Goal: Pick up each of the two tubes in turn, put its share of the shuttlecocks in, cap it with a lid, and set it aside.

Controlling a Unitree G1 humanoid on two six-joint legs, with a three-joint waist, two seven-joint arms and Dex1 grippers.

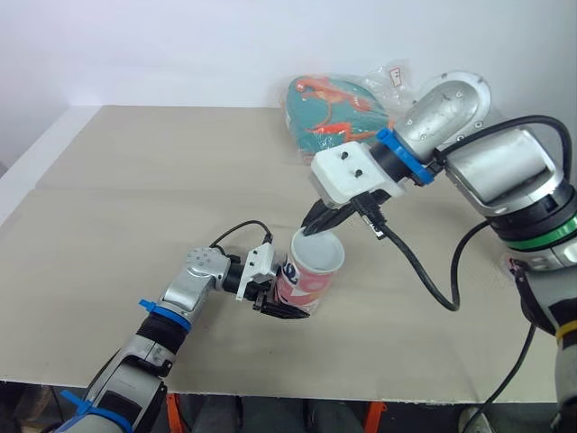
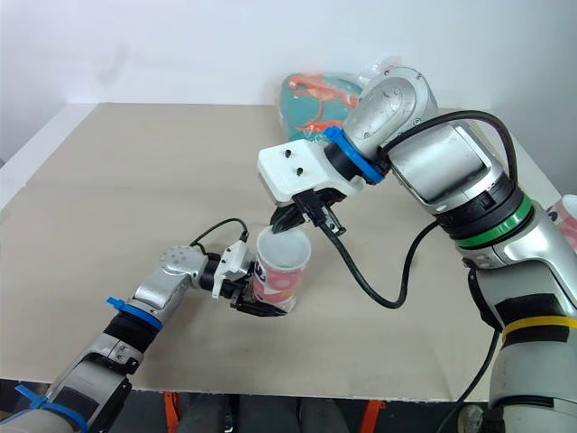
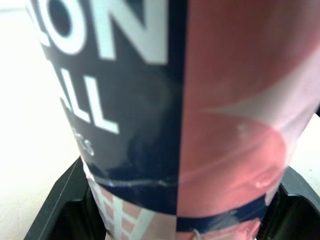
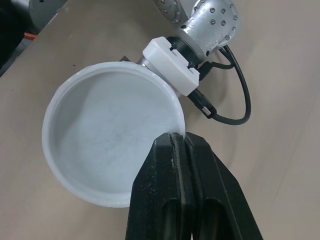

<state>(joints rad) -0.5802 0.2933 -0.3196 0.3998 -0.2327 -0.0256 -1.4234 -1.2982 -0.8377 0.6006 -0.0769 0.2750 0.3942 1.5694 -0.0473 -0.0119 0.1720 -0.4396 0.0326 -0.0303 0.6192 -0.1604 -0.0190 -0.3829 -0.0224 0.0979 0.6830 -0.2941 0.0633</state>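
Pink-and-navy tube (image 1: 302, 281) upright on table (image 1: 135, 198), toward 6 o'clock from table centre. Left gripper (image 1: 285, 303) clamped around tube's lower body. Right gripper (image 4: 184, 141) pinched narrow on one edge of white lid (image 4: 112, 140), lid over tube mouth; whether seated, cannot tell.

Risks:
- one-edge pinch may tip lid, jamming it crooked
- off-centre push may twist or topple tube

Patterned bag (image 1: 329, 113) at 12 o'clock, well apart.
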